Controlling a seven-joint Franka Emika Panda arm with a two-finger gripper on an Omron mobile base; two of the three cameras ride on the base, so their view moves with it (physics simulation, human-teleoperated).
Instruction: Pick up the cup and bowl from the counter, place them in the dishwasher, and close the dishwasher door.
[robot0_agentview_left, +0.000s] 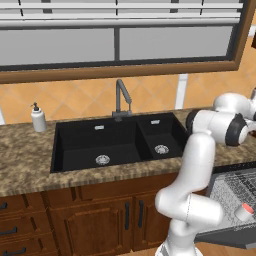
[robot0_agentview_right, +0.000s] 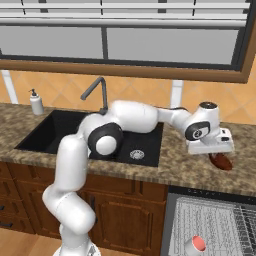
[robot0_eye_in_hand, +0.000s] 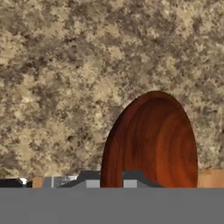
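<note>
I am holding the gripper (robot0_agentview_right: 218, 156) low over the counter (robot0_agentview_right: 190, 167), with the bowl (robot0_agentview_right: 221, 161) directly beneath it. In the hand view the bowl (robot0_eye_in_hand: 151, 140) is sitting between the fingertips (robot0_eye_in_hand: 92, 179), which are looking clamped on its rim, though I cannot tell for sure. The cup (robot0_agentview_right: 195, 245) is already resting well below the gripper in the dishwasher (robot0_agentview_right: 212, 225) rack, so the bowl is coming next.
</note>
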